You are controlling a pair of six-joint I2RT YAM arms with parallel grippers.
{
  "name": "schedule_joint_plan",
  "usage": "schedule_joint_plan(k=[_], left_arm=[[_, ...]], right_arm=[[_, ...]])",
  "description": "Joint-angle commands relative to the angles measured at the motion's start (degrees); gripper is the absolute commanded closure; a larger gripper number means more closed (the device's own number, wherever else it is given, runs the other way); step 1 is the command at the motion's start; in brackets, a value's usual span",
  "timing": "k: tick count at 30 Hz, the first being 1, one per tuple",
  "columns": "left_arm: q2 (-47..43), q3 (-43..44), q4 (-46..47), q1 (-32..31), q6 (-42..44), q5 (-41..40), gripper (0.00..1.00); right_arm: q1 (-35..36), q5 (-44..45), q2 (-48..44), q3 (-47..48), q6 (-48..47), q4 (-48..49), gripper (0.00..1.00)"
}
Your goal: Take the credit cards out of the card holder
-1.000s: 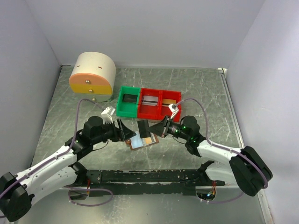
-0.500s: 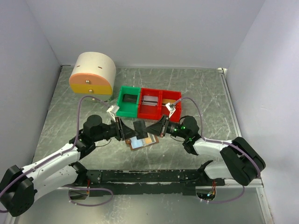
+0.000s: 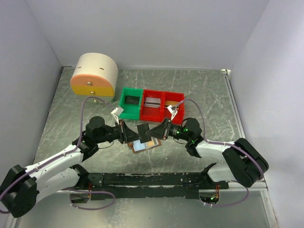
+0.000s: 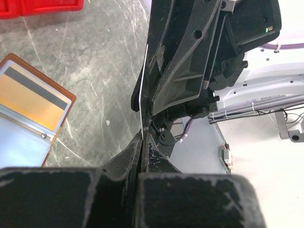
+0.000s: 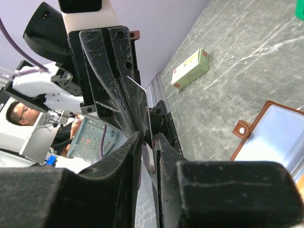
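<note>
The brown card holder (image 3: 145, 145) lies open on the table between the arms, pale-blue panels up, with an orange credit card (image 4: 32, 103) still in a sleeve. Just above it both grippers meet tip to tip around a second, dark credit card (image 3: 144, 130) held roughly flat. My left gripper (image 3: 134, 134) is shut on that card's thin edge (image 4: 144, 95). My right gripper (image 3: 153, 131) has its jaws slightly apart, and the card (image 5: 142, 107) rests against one finger with a gap on the other side. The holder's brown tab (image 5: 242, 129) shows in the right wrist view.
A green bin (image 3: 130, 103) and a red bin (image 3: 161, 104) stand just behind the grippers. A round cream drawer unit (image 3: 94, 77) sits at the back left. A small white-and-red box (image 5: 190, 70) lies on the table beyond the left arm.
My left gripper has closed onto the dark card that the right gripper was holding. The right gripper's jaws have started to part. Both arms have drawn slightly closer together.
</note>
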Motion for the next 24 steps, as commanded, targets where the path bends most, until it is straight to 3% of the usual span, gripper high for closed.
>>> schedule_joint_plan(k=[1, 4, 8, 10, 13, 17, 18, 24], left_arm=[[0.9, -0.42, 4.14, -0.04, 0.99, 2.8, 0.93], [0.64, -0.54, 3.52, -0.05, 1.22, 2.46, 0.93], [-0.49, 0.07, -0.07, -0.08, 2.33, 1.14, 0.91], [-1.52, 1.37, -4.54, -0.07, 4.06, -0.86, 0.79], [-3.56, 5.01, -16.17, -0.07, 7.51, -7.7, 0.38], [-6.93, 11.93, -34.14, -0.08, 10.87, -23.5, 0.04], [-8.02, 13.52, -37.55, -0.04, 11.06, -27.34, 0.0], [-9.4, 24.65, -57.39, -0.01, 12.32, -45.16, 0.0]], right_arm=[[0.74, -3.38, 0.33, 1.13, 0.66, 4.14, 0.8], [0.73, -3.97, 0.48, 0.59, 1.49, 6.84, 0.82], [0.8, -3.6, -1.1, 0.52, 0.53, 5.16, 0.99], [0.78, -2.94, -2.73, 0.92, -1.27, 1.03, 1.0], [1.07, -0.12, -6.45, 2.81, -7.2, -9.72, 1.0], [3.21, 7.83, -10.4, 8.46, -17.86, -29.03, 1.0], [3.96, 10.41, -10.81, 9.85, -20.14, -32.23, 1.0], [10.41, 29.0, -6.76, 23.68, -35.66, -51.28, 1.0]])
